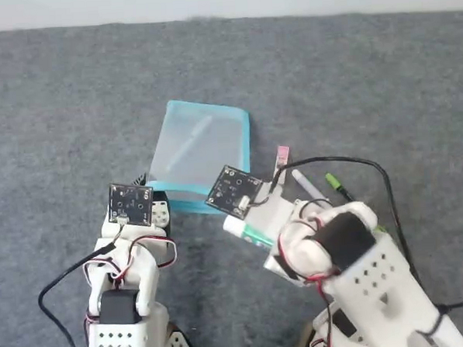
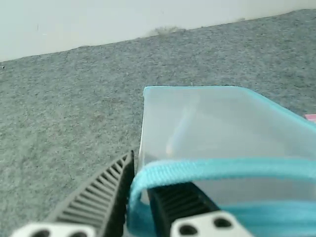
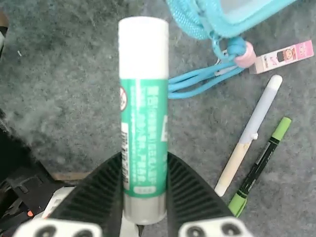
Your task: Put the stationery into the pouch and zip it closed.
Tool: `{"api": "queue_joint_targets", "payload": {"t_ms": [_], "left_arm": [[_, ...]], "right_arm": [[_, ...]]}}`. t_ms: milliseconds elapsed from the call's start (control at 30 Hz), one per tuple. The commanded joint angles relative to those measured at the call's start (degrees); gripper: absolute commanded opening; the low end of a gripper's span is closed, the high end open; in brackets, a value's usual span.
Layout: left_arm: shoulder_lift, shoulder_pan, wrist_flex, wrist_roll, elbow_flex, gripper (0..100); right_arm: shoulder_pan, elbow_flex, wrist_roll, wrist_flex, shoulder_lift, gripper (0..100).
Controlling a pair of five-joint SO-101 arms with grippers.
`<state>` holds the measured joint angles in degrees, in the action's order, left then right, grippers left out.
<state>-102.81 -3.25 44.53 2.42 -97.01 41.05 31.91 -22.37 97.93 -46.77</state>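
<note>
Clamping glue stick (image 3: 143,98), right end effector (image 3: 144,165) hangs near pouch (image 1: 199,148)

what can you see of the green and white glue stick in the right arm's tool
A cylindrical glue stick with a white cap, green printed label and grey base, plastic by its look. It is capped. The right tool clamps its lower body between black ridged jaws. Its cap end points toward the turquoise-trimmed translucent pouch, close to it but apart. Grey carpet lies beneath it.
</note>
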Motion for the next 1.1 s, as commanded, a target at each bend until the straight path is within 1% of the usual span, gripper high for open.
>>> {"api": "queue_joint_targets", "payload": {"t_ms": [0, 133, 433, 500, 667, 800, 867, 1000, 1067], "left_arm": [[-0.26, -0.35, -0.53, -0.26, 0.4, 1], [-0.26, -0.35, -0.53, -0.26, 0.4, 1], [-0.35, 0.18, -0.53, -0.18, 0.4, 1], [-0.26, 2.02, -0.53, 0.0, 0.4, 1], [-0.53, 7.21, 1.76, 0.26, 0.4, 1], [-0.53, 10.37, 2.81, 3.25, 0.4, 1], [-0.53, 11.52, 3.43, 3.69, 0.4, 1], [-0.53, 12.31, 3.43, 3.69, 0.4, 1], [-0.53, 11.96, 3.43, 3.69, 0.4, 1]], "right_arm": [[0.48, -0.7, 0.7, -4.79, 5.67, 0.7], [0.48, -3.34, 0.97, -8.22, 14.02, 0.7], [0.48, -20.75, 5.1, -7.16, 31.16, 0.7], [0.48, -23.82, 6.42, -7.16, 33.89, 0.7], [0.13, -29.36, 7.03, -7.16, 39.52, 0.9], [-2.24, -34.55, 11.69, -7.16, 43.91, 1.3], [-3.38, -36.84, 11.87, -7.16, 45.67, 5.7], [-3.21, -40.7, 11.78, -7.16, 47.87, 21.1], [-3.21, -41.58, 12.13, -7.16, 48.04, 22.3]]}}
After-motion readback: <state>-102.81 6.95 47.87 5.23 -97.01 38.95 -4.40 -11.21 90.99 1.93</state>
